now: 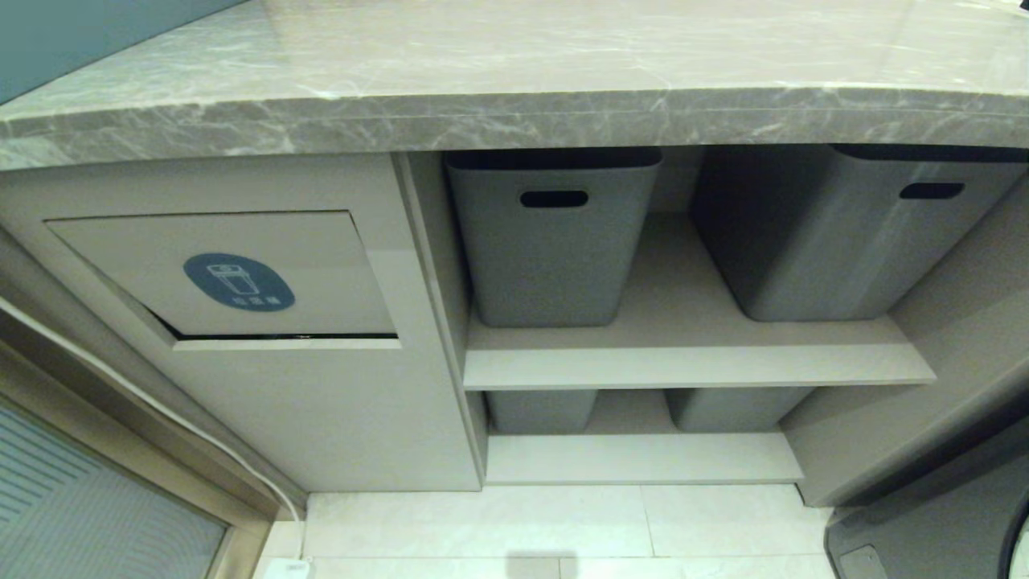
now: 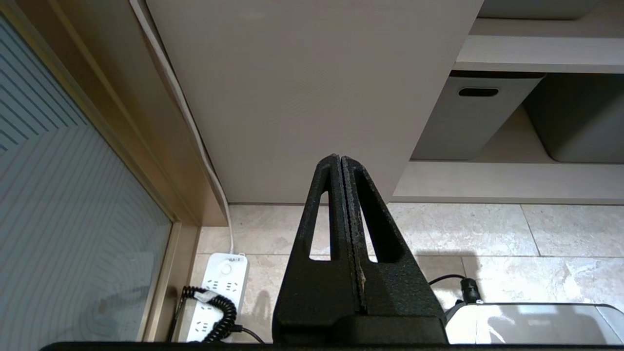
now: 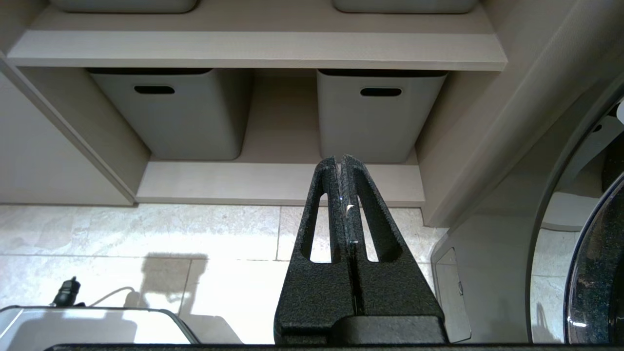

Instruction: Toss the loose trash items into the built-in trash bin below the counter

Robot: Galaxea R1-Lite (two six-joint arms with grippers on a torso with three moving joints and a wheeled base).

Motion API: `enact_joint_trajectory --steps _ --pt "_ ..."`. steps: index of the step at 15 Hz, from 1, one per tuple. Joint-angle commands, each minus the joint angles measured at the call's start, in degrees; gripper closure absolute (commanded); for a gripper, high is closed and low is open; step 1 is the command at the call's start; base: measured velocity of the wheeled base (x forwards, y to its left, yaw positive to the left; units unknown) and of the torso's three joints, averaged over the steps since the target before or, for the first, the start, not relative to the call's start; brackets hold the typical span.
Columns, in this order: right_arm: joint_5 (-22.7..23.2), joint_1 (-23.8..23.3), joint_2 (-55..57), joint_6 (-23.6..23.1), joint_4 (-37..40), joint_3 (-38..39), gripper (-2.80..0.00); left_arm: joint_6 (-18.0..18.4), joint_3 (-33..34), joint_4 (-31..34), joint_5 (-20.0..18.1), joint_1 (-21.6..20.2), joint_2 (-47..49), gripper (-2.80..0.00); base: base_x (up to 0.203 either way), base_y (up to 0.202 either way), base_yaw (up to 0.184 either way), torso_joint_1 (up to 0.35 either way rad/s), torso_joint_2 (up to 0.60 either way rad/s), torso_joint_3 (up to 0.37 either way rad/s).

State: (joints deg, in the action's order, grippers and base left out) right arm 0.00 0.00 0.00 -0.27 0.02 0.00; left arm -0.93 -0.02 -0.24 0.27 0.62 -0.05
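Across the top of the head view, the grey-brown marble-patterned counter (image 1: 514, 88) is seen bare of bottles; no clear plastic water bottle is visible in any view, so a grasp point cannot be placed. Such bottles are judged light, thin-walled and slippery, best taken at mid-body. At left centre, the beige swing flap with the blue oval sticker (image 1: 241, 277) is hung slightly ajar. The left hand (image 2: 340, 158) and right hand (image 3: 341, 158) are both clenched empty, low over the tiled floor (image 3: 146, 229).
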Motion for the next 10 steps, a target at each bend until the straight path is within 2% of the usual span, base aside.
enact_joint_trajectory --steps 1,10 --pt "0.0 0.0 0.0 -0.1 0.0 0.0 0.0 -0.1 0.2 0.0 0.0 0.0 0.0 0.0 0.0 0.0 0.0 0.0 0.0 0.0" --pt "0.0 -0.1 0.0 0.2 0.0 0.0 0.0 -0.3 0.2 0.1 0.0 0.0 0.0 0.0 0.0 0.0 0.0 0.0 0.0 0.0"
